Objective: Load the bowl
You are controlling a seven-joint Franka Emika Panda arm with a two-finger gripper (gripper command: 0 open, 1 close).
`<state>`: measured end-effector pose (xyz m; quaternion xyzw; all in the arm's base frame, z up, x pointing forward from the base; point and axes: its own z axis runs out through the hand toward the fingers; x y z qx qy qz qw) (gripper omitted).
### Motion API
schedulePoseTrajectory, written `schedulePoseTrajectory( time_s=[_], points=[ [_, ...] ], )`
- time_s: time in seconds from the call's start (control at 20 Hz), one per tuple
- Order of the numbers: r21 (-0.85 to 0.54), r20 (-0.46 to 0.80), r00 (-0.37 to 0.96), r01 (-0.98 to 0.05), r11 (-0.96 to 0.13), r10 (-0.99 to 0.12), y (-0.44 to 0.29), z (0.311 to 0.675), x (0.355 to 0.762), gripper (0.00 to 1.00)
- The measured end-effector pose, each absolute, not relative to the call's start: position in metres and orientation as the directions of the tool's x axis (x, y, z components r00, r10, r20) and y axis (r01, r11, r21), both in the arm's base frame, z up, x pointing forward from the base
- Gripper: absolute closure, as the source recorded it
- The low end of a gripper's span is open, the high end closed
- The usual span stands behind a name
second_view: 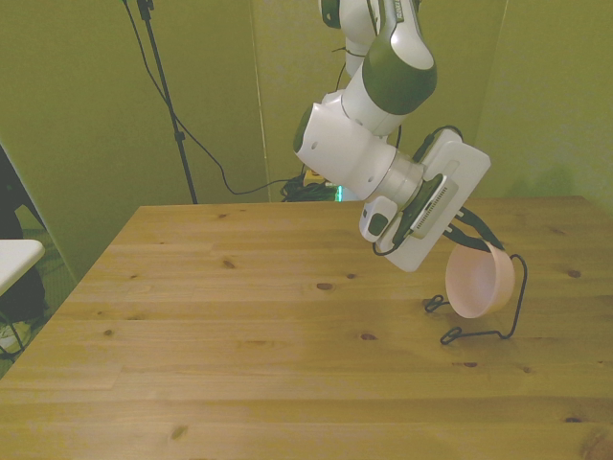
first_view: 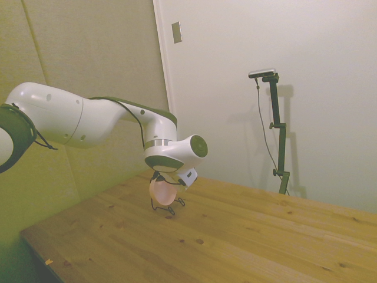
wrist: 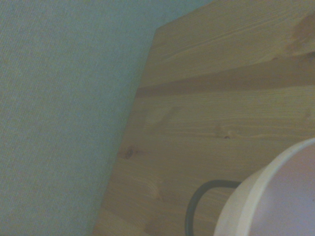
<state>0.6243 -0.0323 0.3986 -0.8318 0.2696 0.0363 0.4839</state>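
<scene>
The jaws (second_view: 469, 241) are hidden behind the wrist housing and the bowl in the side view, but show in the front view; they have been told to close fully. They sit directly above the bowl (second_view: 479, 281), at its upper rim.

The bowl is small, round, pale pink, plain and smooth. It stands on edge, tilted, within a thin black wire rack (second_view: 484, 316). The rack's looped feet rest on the worktop (second_view: 239, 326). In the front view the bowl and rack lie toward the front view's right. In the wrist view the bowl's pale rim (wrist: 256, 196) shows close up, with a dark wire loop (wrist: 197, 201) beside it.

The worktop is light, knotty wooden planking. A white arm (first_view: 88, 118) reaches over it. Behind are plain pale walls (first_view: 265, 35), with a small switch plate (first_view: 177, 32) in the side view.
</scene>
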Motion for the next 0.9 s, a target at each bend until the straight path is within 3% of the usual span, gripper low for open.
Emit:
schedulePoseTrajectory(
  time_s=[0.6,0.65,0.9],
  points=[
    [-0.78,-0.342,0.838,-0.505,-0.368,-0.426,-0.039,0.387,0.626,1.0],
    [-0.781,-0.344,0.835,-0.509,-0.362,-0.43,-0.042,0.386,0.626,0.0],
    [-0.781,-0.352,0.828,-0.517,-0.35,-0.437,-0.046,0.382,0.626,0.0]
  ],
)
